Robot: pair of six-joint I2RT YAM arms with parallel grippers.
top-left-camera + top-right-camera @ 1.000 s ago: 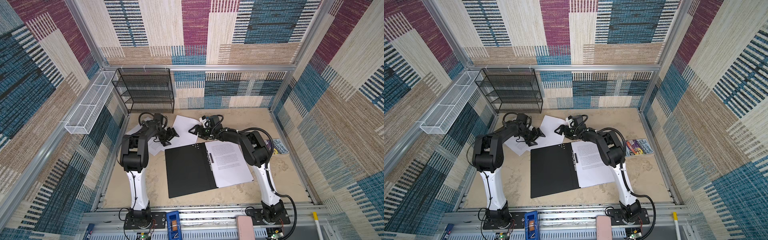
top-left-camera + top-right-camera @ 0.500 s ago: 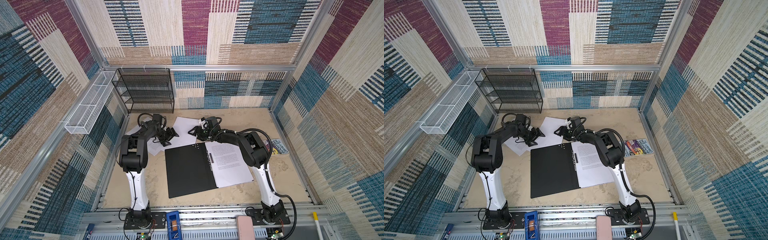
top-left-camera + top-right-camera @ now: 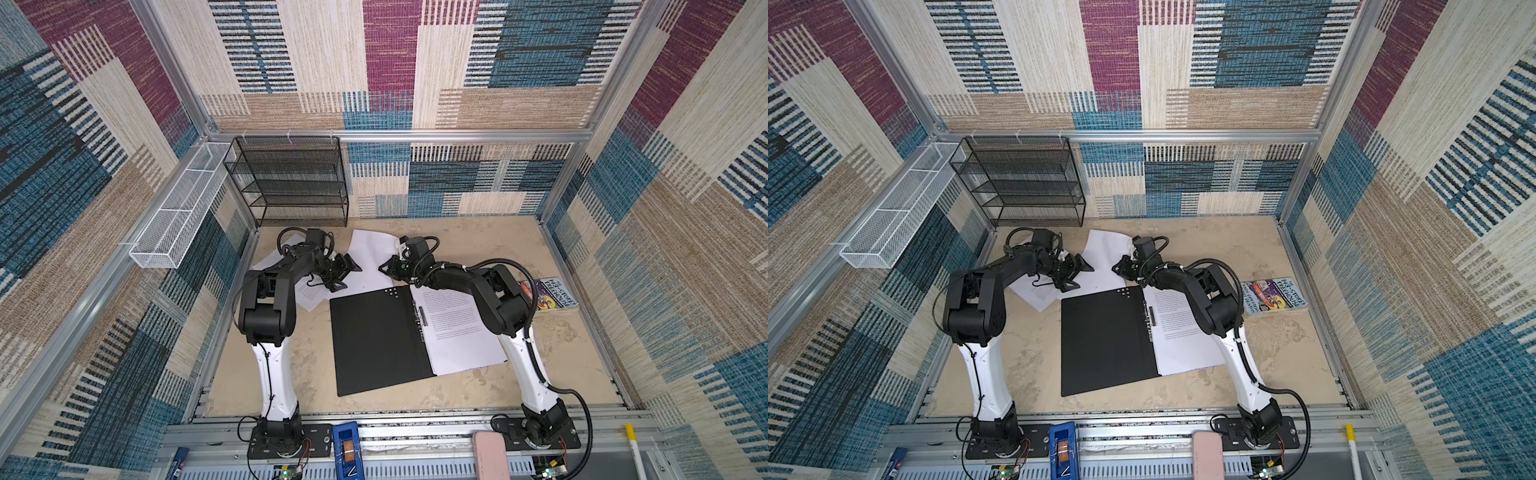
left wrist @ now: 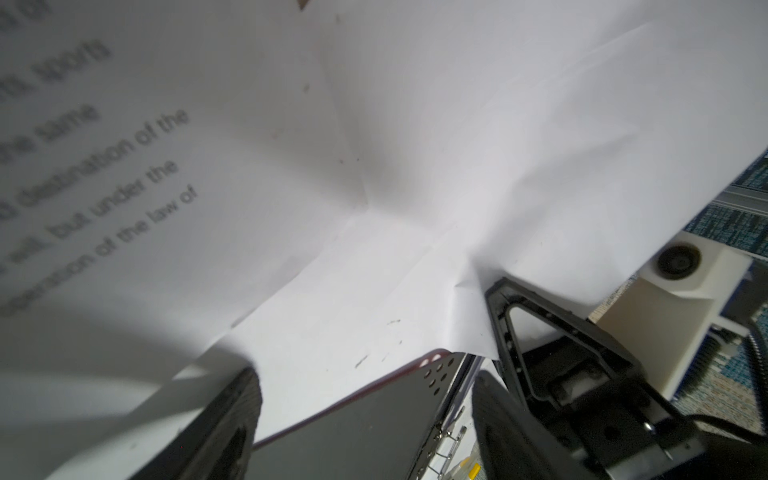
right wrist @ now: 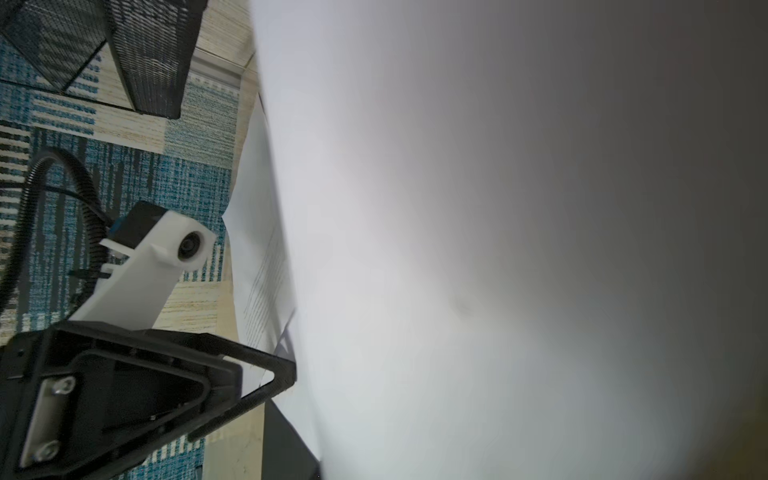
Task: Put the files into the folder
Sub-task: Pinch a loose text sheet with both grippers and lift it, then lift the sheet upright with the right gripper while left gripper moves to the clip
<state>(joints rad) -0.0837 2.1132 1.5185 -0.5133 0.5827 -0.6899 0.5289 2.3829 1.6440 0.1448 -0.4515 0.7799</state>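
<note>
My right gripper (image 3: 383,268) has its jaws pressed together on the edge of the blank sheet (image 3: 370,251). In the left wrist view the paper puckers into creases right where my finger meets it. That sheet lies on the beige table (image 3: 478,249) just past the far edge of the folder (image 3: 374,340), with its far corner curling up off the surface. In the right wrist view it fills about the right two-thirds of the frame, too close to be sharp. My left gripper (image 3: 353,278) sits low over the same sheet, facing the right one, jaws wide apart and clamping nothing. The folder lies open and flat, black inside up, its metal clip (image 3: 419,316) running along the spine, and 1 filed sheet (image 3: 461,336) of printed text already rests on its right half. Another text sheet (image 3: 309,296) lies beneath my left arm, overlapping the blank sheet, though I cannot tell which of the 2 is on top. A colourful paperback (image 3: 548,293) sits by the right wall, beyond my right arm's elbow
</note>
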